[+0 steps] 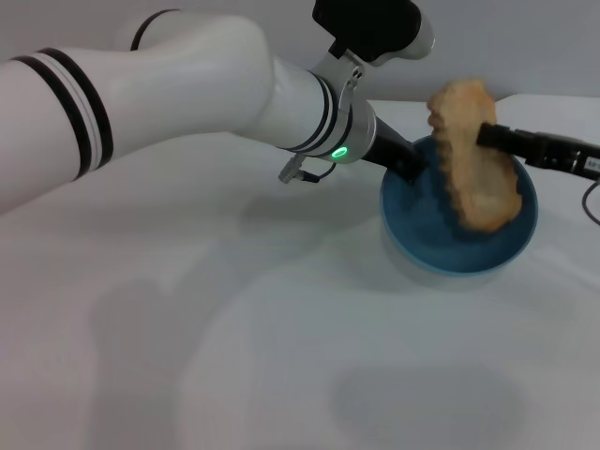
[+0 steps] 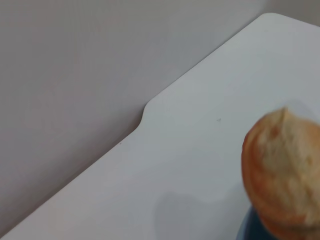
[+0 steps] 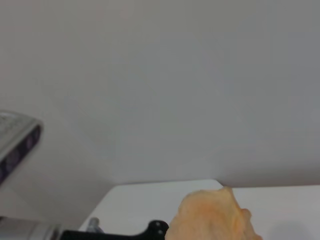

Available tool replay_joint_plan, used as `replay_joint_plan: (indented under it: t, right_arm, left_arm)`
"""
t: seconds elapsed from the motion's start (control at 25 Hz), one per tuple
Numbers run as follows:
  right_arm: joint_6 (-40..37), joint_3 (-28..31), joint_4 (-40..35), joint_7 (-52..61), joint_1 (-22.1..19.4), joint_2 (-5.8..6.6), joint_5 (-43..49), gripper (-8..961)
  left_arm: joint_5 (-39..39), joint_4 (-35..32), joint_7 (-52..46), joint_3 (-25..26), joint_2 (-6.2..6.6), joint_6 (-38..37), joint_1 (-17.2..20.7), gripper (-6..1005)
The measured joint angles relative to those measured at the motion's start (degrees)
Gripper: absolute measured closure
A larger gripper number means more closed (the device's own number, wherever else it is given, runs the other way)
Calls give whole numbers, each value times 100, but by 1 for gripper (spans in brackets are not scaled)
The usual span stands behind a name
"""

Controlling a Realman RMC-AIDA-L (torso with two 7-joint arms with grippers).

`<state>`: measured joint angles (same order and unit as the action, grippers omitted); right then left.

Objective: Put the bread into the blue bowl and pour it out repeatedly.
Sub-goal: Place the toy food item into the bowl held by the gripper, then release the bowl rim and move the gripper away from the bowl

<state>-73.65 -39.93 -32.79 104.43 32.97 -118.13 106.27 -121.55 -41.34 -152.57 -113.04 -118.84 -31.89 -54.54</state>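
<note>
**A:** Head view first. The bread [image 1: 476,155] is standing nearly on end over the bowl [image 1: 459,220], plain tan side facing the camera, lower end down inside, top end poking well above the rim. The right gripper [image 1: 487,134] comes in from the right edge, and its fingers look clamped on the bread's upper half. The left gripper [image 1: 410,165] is down at the bowl's far-left rim, seemingly holding it, but I can't tell how its fingers sit, since they vanish behind the rim.

**B:** So what's the risk?

**A:** My guess: it's gripped off-centre and up high, so if it's let go from there, the loaf could tip over the rim and roll onto the desk [image 1: 281,356] instead of dropping flat. It's also about as long as the bowl is wide, so it could wedge across the top.

**B:** Left wrist view?

**A:** Just the rounded end of the bread [image 2: 282,172] looming close, a sliver of bowl [image 2: 248,227] under it, desk [image 2: 210,125] behind. None of the gripper itself shows. If that arm tugs the bowl while the loaf is still half in, it could knock it.

**B:** Right wrist?

**A:** Mostly wall, top of the bread [image 3: 212,215] at the bottom, plus a bit of the left arm [image 3: 20,142]. The two arms sit close together, so a bump looks possible.
</note>
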Motion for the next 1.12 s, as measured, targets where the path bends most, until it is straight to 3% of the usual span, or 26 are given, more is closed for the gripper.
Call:
replay_joint_plan:
  t: [0.16,0.36,0.48,0.8,0.96,1.12]
  right_arm:
    - [148,-220,11,-7,5,0,0,864]
    - [100,-229,-31,-10,-4,0,-42,789]
    - [26,-193,-134,-11,-53,1,-102,602]
    - [-117,-97,-936,32,-696,96,-953,595]
    - [-102,119,-963,37,-847,119,-982,591]
    - [-26,163,-872,33,-875,114,-959,587]
  left_arm:
    - [0,-25,-3,16,9,-13,39,1001]
    - [0,8,0,16,12,-41,38,1001]
    - [0,17,-7,18,15,-46,48,1001]
    - [2,52,-46,-21,1,-467,24,1001]
    - [335,153,-48,-394,-20,-456,6,1001]
    - [421,226,-40,-452,-19,-404,-4,1001]
